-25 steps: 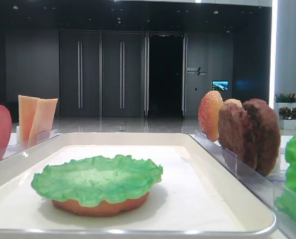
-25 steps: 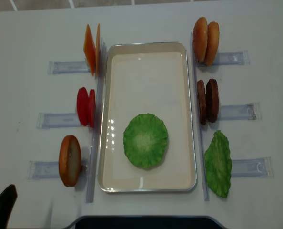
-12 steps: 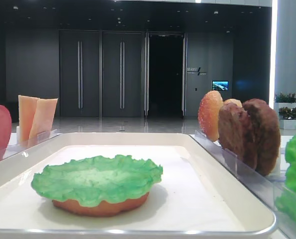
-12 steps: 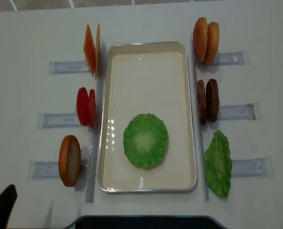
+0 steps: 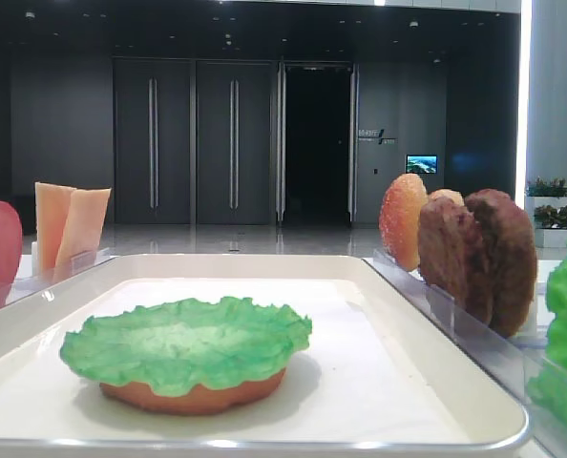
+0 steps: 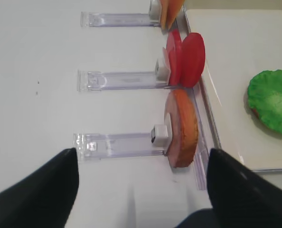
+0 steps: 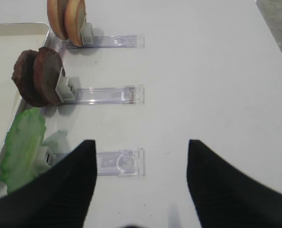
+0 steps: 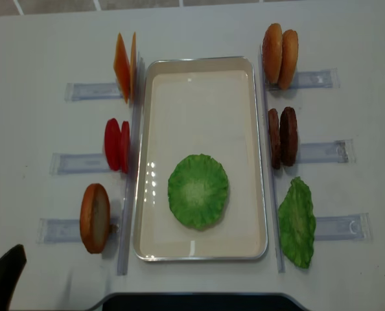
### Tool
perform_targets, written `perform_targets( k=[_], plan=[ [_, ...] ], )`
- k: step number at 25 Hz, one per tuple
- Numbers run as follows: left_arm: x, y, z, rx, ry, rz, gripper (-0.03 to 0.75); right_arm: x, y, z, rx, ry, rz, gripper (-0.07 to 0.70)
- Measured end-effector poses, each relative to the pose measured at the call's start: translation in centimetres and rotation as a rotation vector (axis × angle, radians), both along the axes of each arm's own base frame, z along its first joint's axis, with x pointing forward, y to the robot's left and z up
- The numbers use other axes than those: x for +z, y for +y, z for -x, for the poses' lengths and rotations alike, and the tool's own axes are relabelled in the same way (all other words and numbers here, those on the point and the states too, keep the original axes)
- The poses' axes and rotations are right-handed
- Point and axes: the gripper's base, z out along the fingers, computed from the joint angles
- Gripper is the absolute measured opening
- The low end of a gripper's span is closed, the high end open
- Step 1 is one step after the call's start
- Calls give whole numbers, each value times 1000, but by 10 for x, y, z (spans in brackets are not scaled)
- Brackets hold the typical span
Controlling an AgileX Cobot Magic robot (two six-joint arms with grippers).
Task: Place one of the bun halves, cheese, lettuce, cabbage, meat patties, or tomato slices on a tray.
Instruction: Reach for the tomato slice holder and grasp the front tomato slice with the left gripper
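1. Centrally, the tray [image 8: 202, 78] lies on the white table [image 8: 37, 52], its long sides running away from the robot.
2. On the tray's near half sits a flat bun half [image 5: 193, 396], with a lettuce leaf [image 8: 198, 190] spread over it so that only the bun's lower edge shows in the low front view.
3. Left of the tray, three clear plastic holders [image 8: 89, 91] each stand food pieces on edge: the cheese [image 8: 124, 66] farthest, the tomato slices [image 8: 116, 144] in the middle, and a single bun half [image 8: 94, 218] nearest.
4. Right of the tray, three more holders carry two bun halves [image 8: 280, 55] farthest, the meat patties [image 8: 282, 137] in the middle, and a second lettuce leaf [image 8: 297, 222] nearest, upright and leaning close to the tray's rim.
5. Seen from its wrist camera, the left gripper [image 6: 141, 190] hangs over the table beside the nearest left holder, its fingers [image 6: 41, 190] spread wide apart with nothing between them.
6. Likewise, the right gripper [image 7: 141, 190] hangs over the table near the lettuce holder, its fingers [image 7: 226, 190] apart and holding nothing.
7. Neither gripper touches any food piece or the tray.
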Motion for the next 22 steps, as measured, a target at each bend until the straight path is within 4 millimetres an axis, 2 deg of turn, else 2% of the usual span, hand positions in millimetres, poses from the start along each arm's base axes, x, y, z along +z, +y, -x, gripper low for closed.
perform_targets(
  k=[9,14,22],
  plan=[
    [19,-1,-52,-3,259,52,643,0,0,0,0,0,0,429],
    [28,0,-93,-13,404,45,643,0,0,0,0,0,0,429],
    [31,5,-169,-6,579,10,643,0,0,0,0,0,0,429]
  ],
)
